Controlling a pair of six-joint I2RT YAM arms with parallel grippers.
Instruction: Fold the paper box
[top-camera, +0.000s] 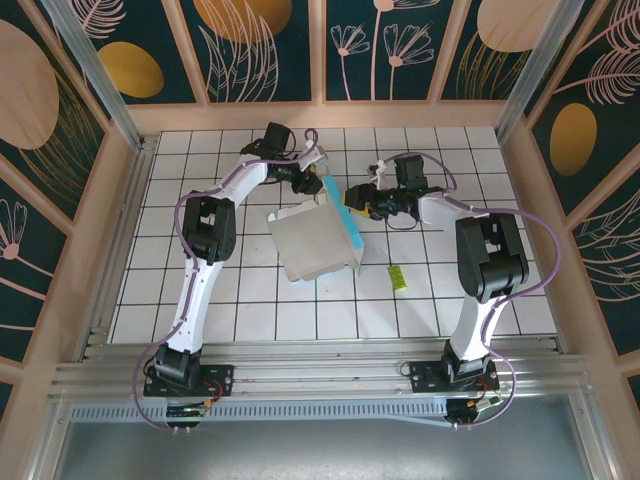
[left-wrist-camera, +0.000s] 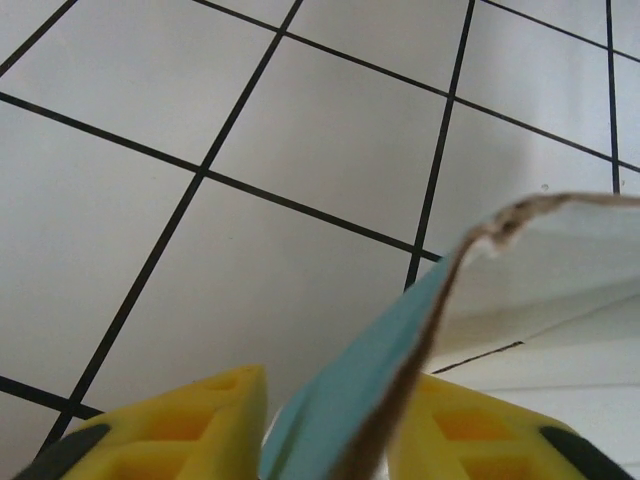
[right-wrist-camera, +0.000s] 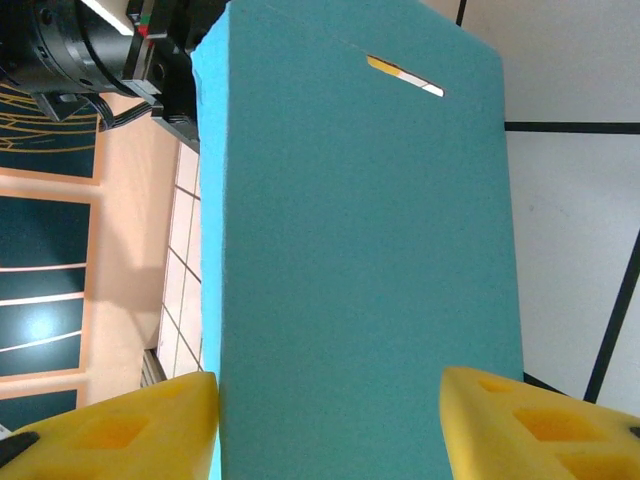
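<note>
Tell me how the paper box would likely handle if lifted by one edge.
Probably floppy: the paper box is thin card, and its raised flap curves in the left wrist view. Likely light for its size, so a push may slide the whole sheet over the smooth tiled table. Its creased walls would probably hinge rather than stay put.

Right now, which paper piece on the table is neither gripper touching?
The small yellow-green slip, lying alone off to the right. The bigger white-and-teal paper box has the left gripper and right gripper at its far edge.
</note>
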